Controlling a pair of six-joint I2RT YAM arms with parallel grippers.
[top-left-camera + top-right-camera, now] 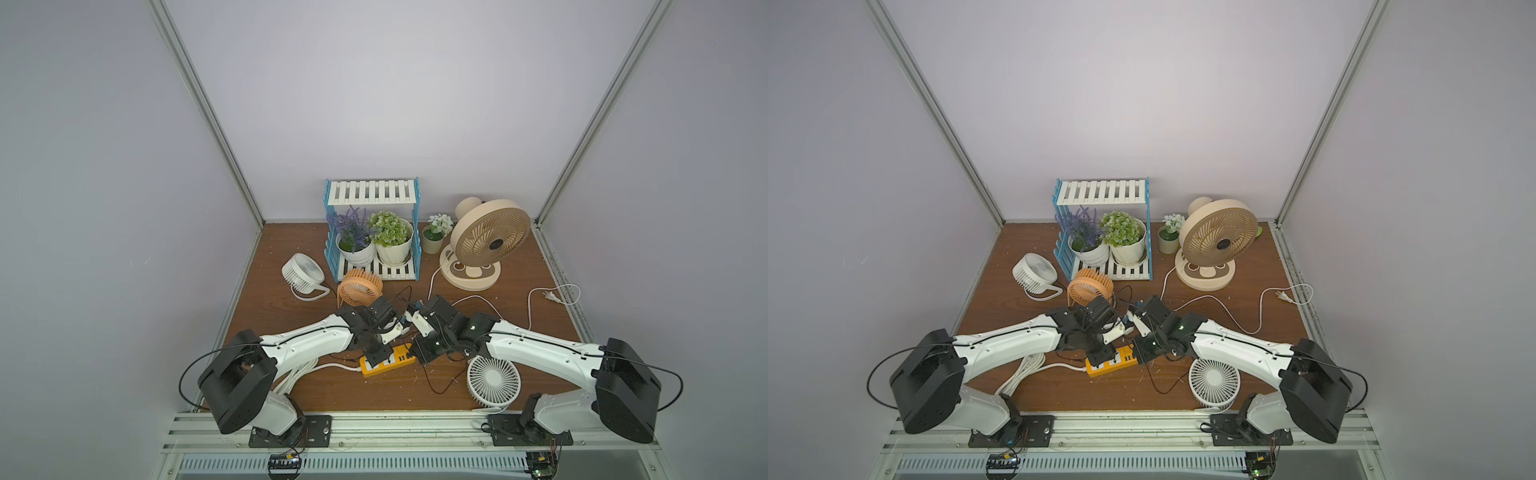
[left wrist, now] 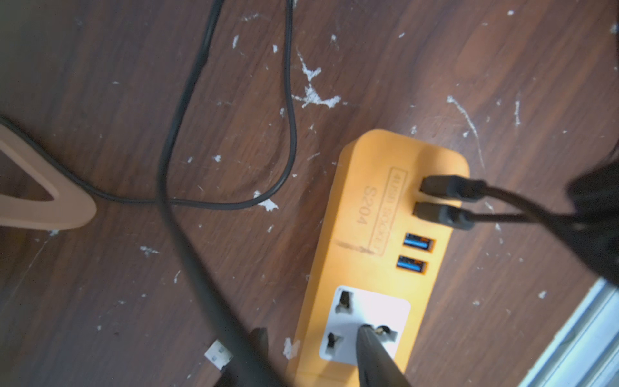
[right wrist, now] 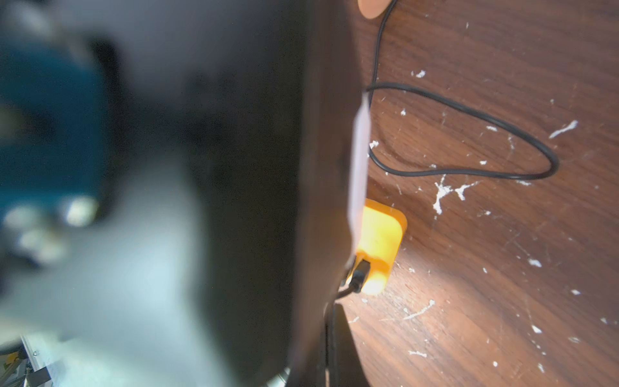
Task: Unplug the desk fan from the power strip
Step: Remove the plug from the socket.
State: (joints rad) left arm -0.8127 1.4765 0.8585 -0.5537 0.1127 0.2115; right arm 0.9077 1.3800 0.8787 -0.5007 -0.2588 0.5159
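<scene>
Scratched wood table (image 1: pixel 353 395), strip (image 2: pixel 368 207) front-centre under both grippers.
Left gripper (image 2: pixel 311 331) part-open, one tip (image 2: pixel 371 348) on a socket (image 2: pixel 385 308); right gripper (image 1: pixel 417 356) closed, hold unclear to me. I read "S204"; two black plugs (image 2: pixel 445 187) in, two blue ports (image 2: pixel 417 243) free.

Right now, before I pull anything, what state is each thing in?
power strip: flat on table, white socket empty.
black USB plugs: two, both seated in strip.
blue USB ports: two, empty.
white two-pin plug: loose on table, unplugged.
white USB plug: loose on table.
left gripper: open, one finger on that socket.
right gripper: shut beside the black plugs' cords; hold unclear.
</scene>
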